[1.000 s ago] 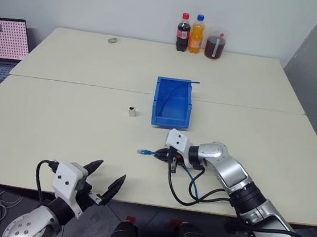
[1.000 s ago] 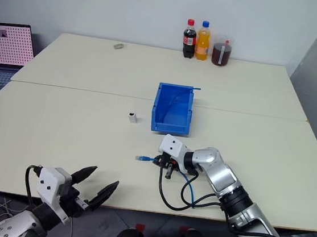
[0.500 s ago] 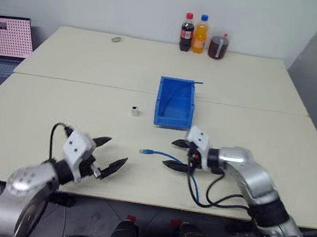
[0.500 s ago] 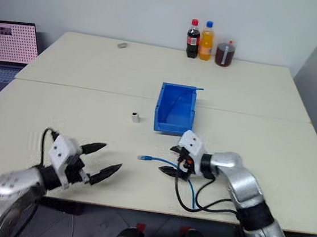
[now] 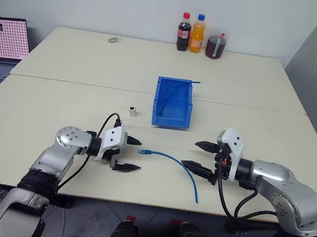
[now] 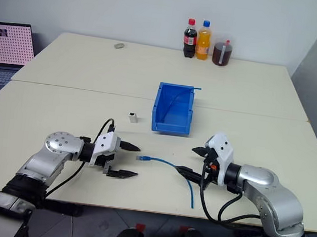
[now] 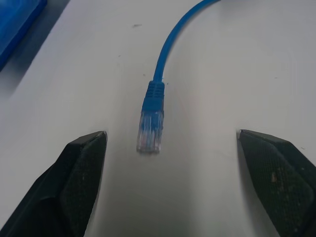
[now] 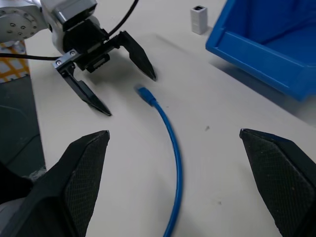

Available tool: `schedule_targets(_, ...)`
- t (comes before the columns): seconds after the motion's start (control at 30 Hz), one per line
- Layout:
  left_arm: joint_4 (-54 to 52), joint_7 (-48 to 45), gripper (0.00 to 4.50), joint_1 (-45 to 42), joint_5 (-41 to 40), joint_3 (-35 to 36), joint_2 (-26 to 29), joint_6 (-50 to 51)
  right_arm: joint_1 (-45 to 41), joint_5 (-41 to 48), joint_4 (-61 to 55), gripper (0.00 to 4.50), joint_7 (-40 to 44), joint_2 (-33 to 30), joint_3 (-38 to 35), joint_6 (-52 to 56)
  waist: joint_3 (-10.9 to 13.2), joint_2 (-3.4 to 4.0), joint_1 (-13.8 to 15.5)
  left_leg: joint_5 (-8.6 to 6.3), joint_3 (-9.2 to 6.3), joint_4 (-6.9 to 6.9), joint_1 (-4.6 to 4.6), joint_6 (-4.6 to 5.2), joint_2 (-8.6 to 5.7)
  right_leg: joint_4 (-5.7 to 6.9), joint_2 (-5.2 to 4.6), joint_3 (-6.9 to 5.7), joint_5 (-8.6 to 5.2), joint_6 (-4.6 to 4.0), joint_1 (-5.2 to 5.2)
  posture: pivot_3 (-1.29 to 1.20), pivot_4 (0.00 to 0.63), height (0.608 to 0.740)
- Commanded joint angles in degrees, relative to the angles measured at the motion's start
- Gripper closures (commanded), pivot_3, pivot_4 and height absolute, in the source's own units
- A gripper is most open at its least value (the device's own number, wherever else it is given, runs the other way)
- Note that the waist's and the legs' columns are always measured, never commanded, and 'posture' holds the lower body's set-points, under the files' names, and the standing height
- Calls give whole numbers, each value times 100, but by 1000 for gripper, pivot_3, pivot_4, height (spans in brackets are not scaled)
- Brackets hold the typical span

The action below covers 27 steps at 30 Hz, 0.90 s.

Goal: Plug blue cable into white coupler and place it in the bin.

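While lying loose on the table (image 5: 62, 107), blue cable (image 5: 171, 159) judged light, limp, springy; best taken at the stiff boot behind the clear plug (image 7: 149, 133). Left gripper (image 5: 131, 154) spread wide just short of plug, empty. Right gripper (image 5: 203, 157) spread, empty. White coupler (image 5: 131, 112) beside bin (image 5: 171, 119).

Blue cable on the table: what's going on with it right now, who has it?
Nobody holds it. The blue cable lies loose on the table, its clear plug pointing at the left gripper, which is open and lined up just short of the plug. The right gripper is open too, beside the cable's other end. The white coupler stands untouched next to the bin, so nothing is plugged in yet.
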Motion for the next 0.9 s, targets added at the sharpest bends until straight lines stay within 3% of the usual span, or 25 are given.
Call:
schedule_targets(0.03, 741, -283, 0, -256, 266, -199, -201, -492, 119, 177, -258, 16, -198, -82, -252, -13, -3, 3, 8, 0, -1, 1, 1, 0, 0, 0, 0, 0, 0, 0, 3, 0, 150, 740)
schedule_targets(0.33, 1695, -463, 1798, -786, 475, -232, -469, -955, 203, 390, -285, 0, -502, -117, -321, 8, -10, 8, 12, 1, -4, 7, 15, 2, -4, 1, -2, 0, 7, 13, 21, 0, 150, 740)
schedule_targets(0.47, 1718, -490, 2531, -742, 480, -185, -388, -943, 206, 447, -229, 0, -525, -174, -259, -71, -12, 8, 5, 2, -4, 7, 18, 3, -4, 2, -1, 1, 8, 16, 22, 0, 150, 740)
schedule_targets(0.7, 1557, -500, 4187, -593, 461, -125, -156, -811, 98, 471, -69, 0, -506, -182, -200, -139, -12, 8, -10, 2, -4, 5, 21, 3, 0, 4, 2, 2, 8, 15, 22, 0, 150, 740)
schedule_targets(0.9, 1420, -460, 4268, -498, 354, -33, -84, -628, -60, 478, 69, 0, -450, -159, -102, -182, -13, 10, -43, 2, -4, 2, 26, 4, 7, 6, 10, 3, 7, 13, 22, 0, 150, 740)
